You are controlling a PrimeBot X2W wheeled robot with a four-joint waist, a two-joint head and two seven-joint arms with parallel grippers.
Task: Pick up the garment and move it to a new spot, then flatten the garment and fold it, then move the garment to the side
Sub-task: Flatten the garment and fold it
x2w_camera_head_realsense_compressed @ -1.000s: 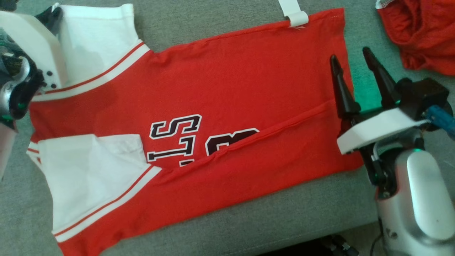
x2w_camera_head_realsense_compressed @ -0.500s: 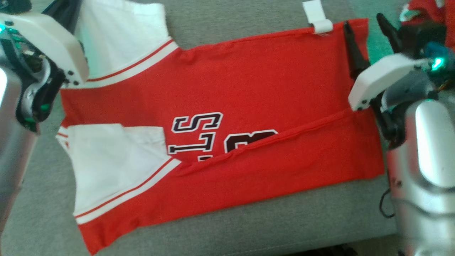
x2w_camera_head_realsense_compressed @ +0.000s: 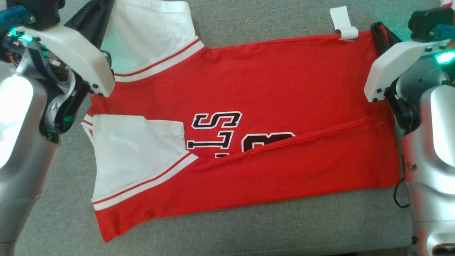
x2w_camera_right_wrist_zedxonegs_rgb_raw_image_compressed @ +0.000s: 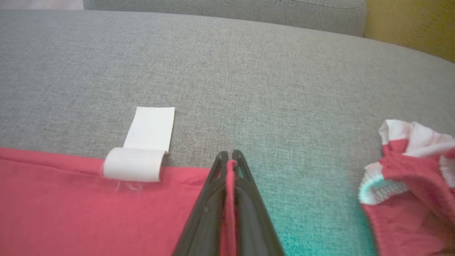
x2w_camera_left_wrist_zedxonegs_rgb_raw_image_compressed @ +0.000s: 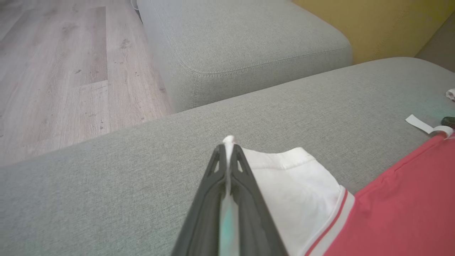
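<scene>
At the left, the left end effector (x2w_camera_left_wrist_zedxonegs_rgb_raw_image_compressed: 227, 151) is clamped on the outer edge of the white sleeve (x2w_camera_left_wrist_zedxonegs_rgb_raw_image_compressed: 295, 177), with bare sofa cushion (x2w_camera_head_realsense_compressed: 249, 227) beyond it and wooden floor (x2w_camera_left_wrist_zedxonegs_rgb_raw_image_compressed: 53, 71) past the cushion's rim. The garment (x2w_camera_head_realsense_compressed: 284, 89) lies spread across the cushion, its near long edge folded over, with open cushion along both long sides. At the right, the right end effector (x2w_camera_right_wrist_zedxonegs_rgb_raw_image_compressed: 229, 156) pinches the red hem corner just beside a white tag (x2w_camera_right_wrist_zedxonegs_rgb_raw_image_compressed: 142, 153) — a crumpled red cloth (x2w_camera_right_wrist_zedxonegs_rgb_raw_image_compressed: 408, 185) lies near, not touching.
</scene>
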